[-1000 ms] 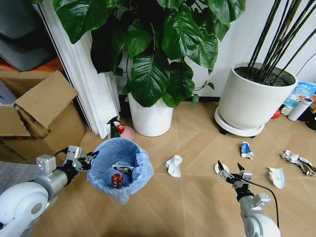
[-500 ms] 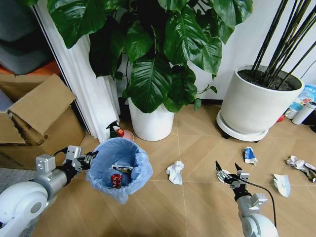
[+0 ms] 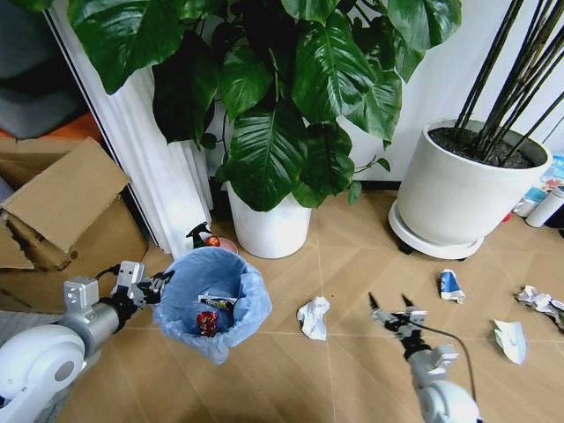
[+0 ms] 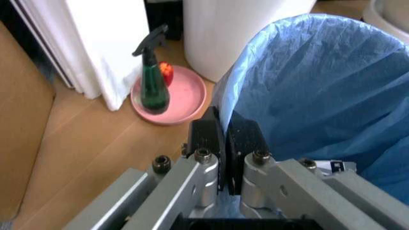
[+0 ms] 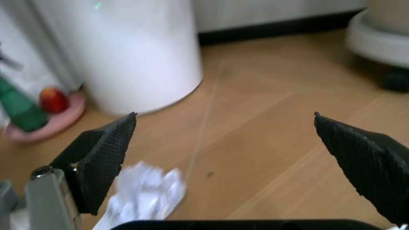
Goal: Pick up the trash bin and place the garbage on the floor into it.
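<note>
Head view: over the last second the whole scene has slid right and down, so the camera and base have turned or rolled. Against the chevron-patterned light-brown wood floor [image 3: 352, 264], the right gripper [image 3: 393, 307] has also swung left. The flat white disc that lay under its tips a second ago is no longer visible. The nearest piece of garbage is now the crumpled white paper wad [image 3: 313, 316], just to the gripper's left. This suggests the robot is lining up on the paper for its next pick. The right fingers are spread wide and empty.

The left gripper [image 3: 155, 285] is clamped on the near rim of the small round trash bin lined with a crinkly light-blue bag [image 3: 214, 301]. The bin is unmoved relative to that arm and has red and dark scraps inside.

Left wrist view: the two black fingers [image 4: 206, 139] are pressed together on the bag's folded edge. The blue liner rises just beyond them.

Right wrist view: the paper wad [image 5: 143, 194] lies low between the spread tips, nearer one finger [image 5: 102, 153].
</note>
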Controlling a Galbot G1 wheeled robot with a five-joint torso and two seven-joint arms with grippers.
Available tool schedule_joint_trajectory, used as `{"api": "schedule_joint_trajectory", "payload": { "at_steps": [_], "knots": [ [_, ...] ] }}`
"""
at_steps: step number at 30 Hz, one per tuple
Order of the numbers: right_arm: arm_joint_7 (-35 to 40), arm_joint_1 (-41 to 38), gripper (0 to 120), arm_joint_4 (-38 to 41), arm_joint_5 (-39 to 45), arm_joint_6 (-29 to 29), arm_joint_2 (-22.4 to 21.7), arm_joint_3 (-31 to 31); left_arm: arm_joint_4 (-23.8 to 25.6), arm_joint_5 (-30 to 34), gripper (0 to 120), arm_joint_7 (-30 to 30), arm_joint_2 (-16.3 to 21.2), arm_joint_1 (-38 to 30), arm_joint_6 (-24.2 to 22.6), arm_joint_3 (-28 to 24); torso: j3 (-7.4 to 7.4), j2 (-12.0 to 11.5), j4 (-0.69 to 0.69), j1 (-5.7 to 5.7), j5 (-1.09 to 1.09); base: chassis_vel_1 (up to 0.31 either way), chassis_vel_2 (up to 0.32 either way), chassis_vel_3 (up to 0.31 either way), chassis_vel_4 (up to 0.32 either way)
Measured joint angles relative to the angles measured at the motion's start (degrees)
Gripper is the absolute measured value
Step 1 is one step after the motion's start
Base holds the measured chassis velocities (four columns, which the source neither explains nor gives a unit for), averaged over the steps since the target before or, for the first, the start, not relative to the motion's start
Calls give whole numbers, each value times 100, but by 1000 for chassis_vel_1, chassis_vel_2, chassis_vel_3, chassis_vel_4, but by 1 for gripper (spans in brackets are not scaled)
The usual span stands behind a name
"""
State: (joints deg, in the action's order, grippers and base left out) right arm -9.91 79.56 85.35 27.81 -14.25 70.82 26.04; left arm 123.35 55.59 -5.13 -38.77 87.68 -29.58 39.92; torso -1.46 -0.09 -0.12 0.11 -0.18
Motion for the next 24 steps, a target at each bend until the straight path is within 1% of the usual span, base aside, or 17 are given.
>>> {"api": "schedule_joint_trajectory", "payload": {
  "at_steps": [2, 5, 6, 7, 11, 12, 13, 16, 17, 19, 24],
  "knots": [
    [-4, -87, 100, -123, -65, 7, 28, -116, -28, 0, 0, -7, 23, -11, -2, -28, 0, 0, 0, 0, 0, 0, 0, 0, 0],
    [76, -538, 100, -640, -336, 156, 129, -586, -161, 10, 0, -20, 134, -53, -8, -107, 0, 0, 0, 0, 1, 0, 0, 0, 0],
    [76, -538, 100, -640, -336, 156, 129, -586, -161, 10, 0, -20, 134, -53, -8, -107, 0, 0, 0, 0, 1, 0, 0, 0, 0],
    [125, -701, 100, -800, -402, 214, 181, -747, -218, 19, 0, -20, 169, -66, -8, -125, 0, 0, -1, 0, -1, 0, 0, 0, 0],
    [204, -981, 100, -984, -441, 318, 293, -981, -288, 52, 0, -12, 213, -96, -8, -142, 0, 0, -1, 0, -1, 0, 0, 0, 0],
    [262, -1115, 100, -1062, -441, 386, 331, -1109, -309, 62, 0, -9, 226, -102, -8, -142, 0, 0, -1, 0, 0, 0, 0, 0, 0],
    [262, -1115, 100, -1062, -441, 386, 331, -1109, -309, 62, 0, -9, 226, -102, -8, -142, 0, 0, -1, 0, 0, 0, 0, 0, 0],
    [559, -1597, 100, -1457, -346, 637, 437, -1561, -362, 97, 0, -5, 255, -138, -8, -142, 0, 0, 0, 0, 0, 0, 0, 0, 0],
    [559, -1597, 100, -1457, -346, 637, 437, -1561, -362, 97, 0, -5, 255, -138, -8, -142, 0, 0, 0, 0, 0, 0, 0, 0, 0],
    [916, -1810, 100, -1668, -110, 974, 495, -1787, -371, 106, 0, -5, 259, -145, -8, -141, 0, 0, 0, 0, -1, 0, 0, 0, 0],
    [1038, -1951, 100, -1909, -48, 1073, 550, -1943, -385, 109, 0, -5, 268, -148, -8, -135, 0, 0, -1, 0, 0, 0, 0, 0, 0]
  ]
}}
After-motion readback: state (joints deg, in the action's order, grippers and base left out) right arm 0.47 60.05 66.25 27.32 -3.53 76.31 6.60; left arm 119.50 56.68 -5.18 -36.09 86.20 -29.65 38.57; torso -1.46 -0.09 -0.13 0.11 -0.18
